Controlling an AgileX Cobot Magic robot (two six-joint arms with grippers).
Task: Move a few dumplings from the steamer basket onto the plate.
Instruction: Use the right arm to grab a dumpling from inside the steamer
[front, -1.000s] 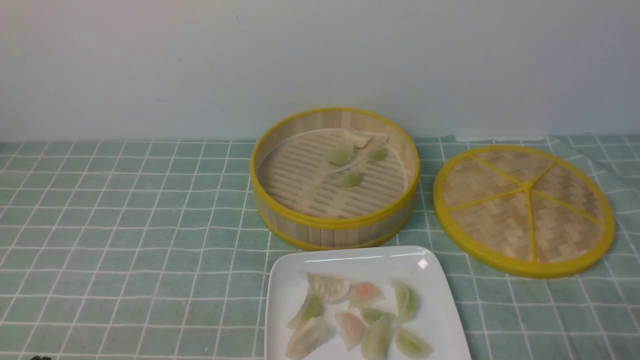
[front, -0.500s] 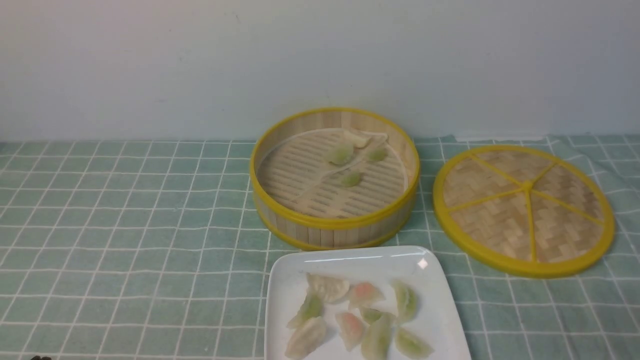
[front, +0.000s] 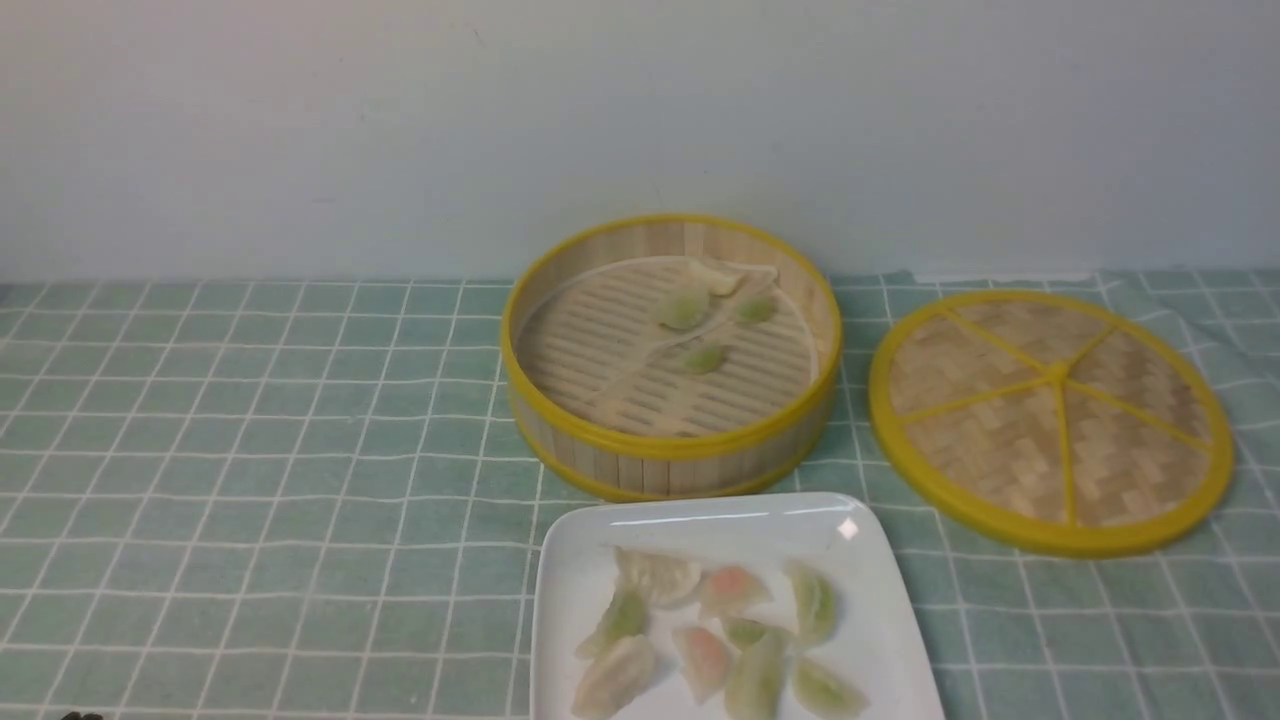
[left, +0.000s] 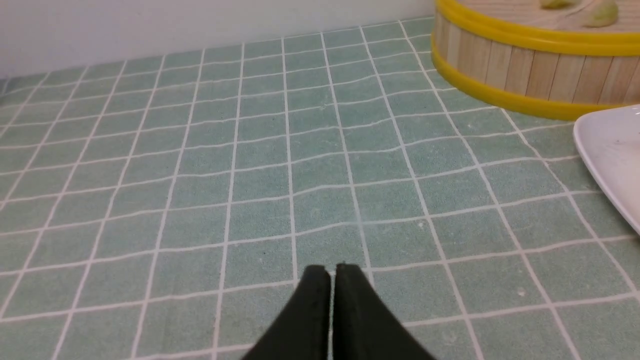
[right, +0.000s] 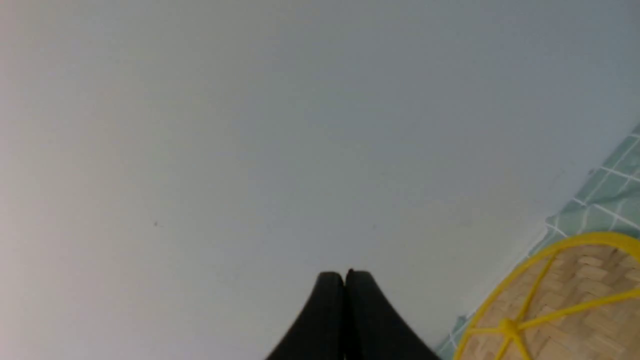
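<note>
nearer than the steamer basket (front: 670, 447): plate (front: 720, 515) bearing dumplings (front: 757, 672); left hand (left: 332, 270), right hand (right: 346, 275): fingers together.

Glare spot on white plate (front: 900, 640)

The front camera looks forward and down from the robot's side, far enough back to take in basket (front: 670, 444), plate (front: 740, 512) and lid (front: 1058, 372). The left wrist camera, lower, shares the basket and plate's left edge; the right wrist camera, tilted, faces mostly wall (right: 300, 150), sharing the lid.
</note>
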